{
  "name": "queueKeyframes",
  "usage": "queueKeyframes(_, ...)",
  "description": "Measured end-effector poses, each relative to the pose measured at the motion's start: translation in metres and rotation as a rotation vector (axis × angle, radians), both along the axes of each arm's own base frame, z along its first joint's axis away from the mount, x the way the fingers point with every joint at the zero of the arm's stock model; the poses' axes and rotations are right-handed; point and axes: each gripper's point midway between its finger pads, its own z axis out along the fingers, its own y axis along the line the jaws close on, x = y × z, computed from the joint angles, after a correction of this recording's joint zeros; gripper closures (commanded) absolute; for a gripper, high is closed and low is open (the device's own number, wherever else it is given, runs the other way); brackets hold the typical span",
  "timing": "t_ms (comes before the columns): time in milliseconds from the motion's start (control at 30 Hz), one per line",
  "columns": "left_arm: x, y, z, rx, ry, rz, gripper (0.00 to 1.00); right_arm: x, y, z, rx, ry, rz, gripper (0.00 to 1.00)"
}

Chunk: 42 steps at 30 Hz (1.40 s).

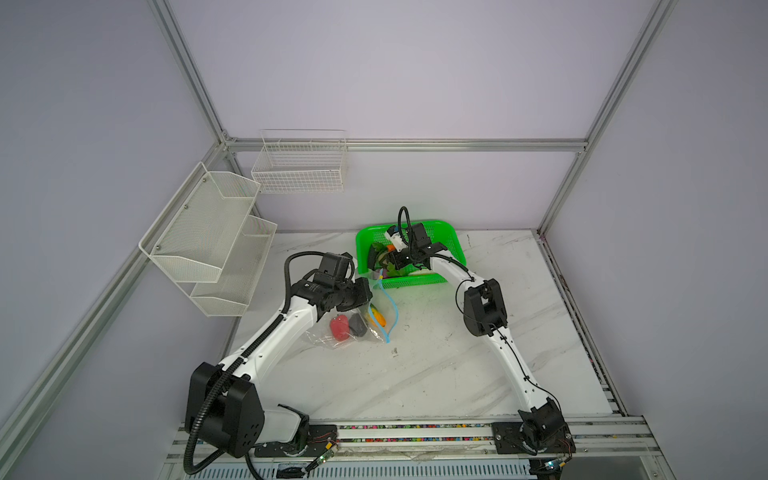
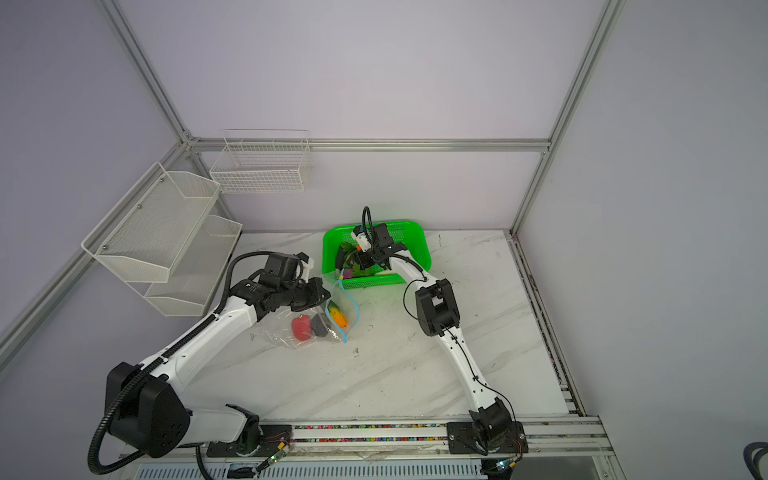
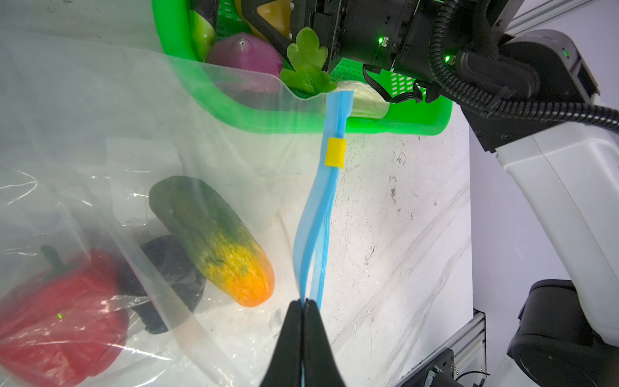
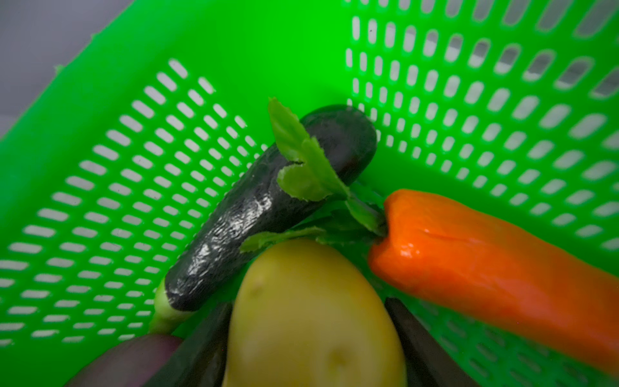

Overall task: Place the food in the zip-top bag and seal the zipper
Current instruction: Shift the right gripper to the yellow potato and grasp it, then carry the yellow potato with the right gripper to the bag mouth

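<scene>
Nearest your left wrist camera, the left gripper [image 3: 304, 303] was pinched shut on the zipper [image 3: 318, 207]. The two halves of this light blue strip stood parted next to the grip and joined at the yellow slider [image 3: 335, 152]. In both top views the zip-top bag [image 1: 332, 336] lay at mid-frame, just below and left of the green basket [image 1: 446, 237], and its blue edge reached the basket's lower left corner. Through the clear film you could see the red pepper [image 1: 340, 327], a dark piece [image 1: 357, 325] and, at the mouth, a green-to-orange piece [image 1: 376, 316]. The right gripper [image 4: 306, 311] was down in the basket, its jaws set wide on either side of the yellow potato [image 4: 315, 341]. Whether they pressed it you could not tell. Close around the potato in the basket lay the eggplant [image 4: 268, 207], the carrot [image 4: 485, 254] and the purple onion [image 3: 244, 57].
</scene>
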Motion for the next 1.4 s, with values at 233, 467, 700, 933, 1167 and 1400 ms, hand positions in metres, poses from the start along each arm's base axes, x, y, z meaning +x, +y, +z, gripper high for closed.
queueKeyframes(233, 0.000, 0.000, 0.000, 0.000, 0.000, 0.000, 1.00, 0.001, 0.000, 0.002, 0.001, -0.005, -0.002, 0.43)
queueKeyframes(467, 0.000, 0.000, 0.000, -0.001, -0.001, 0.000, 1.00, 0.007, -0.005, 0.035, 0.033, -0.034, -0.027, 0.46)
queueKeyframes(700, 0.000, -0.001, 0.000, -0.003, -0.001, -0.001, 1.00, 0.000, -0.017, 0.095, 0.078, -0.078, -0.052, 0.48)
queueKeyframes(933, 0.001, -0.001, 0.001, -0.004, -0.004, -0.001, 1.00, -0.020, -0.029, 0.131, 0.112, -0.081, -0.073, 0.50)
queueKeyframes(1167, 0.001, -0.001, 0.002, -0.009, -0.003, 0.005, 1.00, -0.072, -0.052, 0.136, 0.129, -0.003, -0.105, 0.50)
queueKeyframes(1400, 0.001, -0.001, 0.004, -0.013, -0.009, 0.006, 1.00, -0.148, -0.064, 0.154, 0.169, 0.028, -0.096, 0.51)
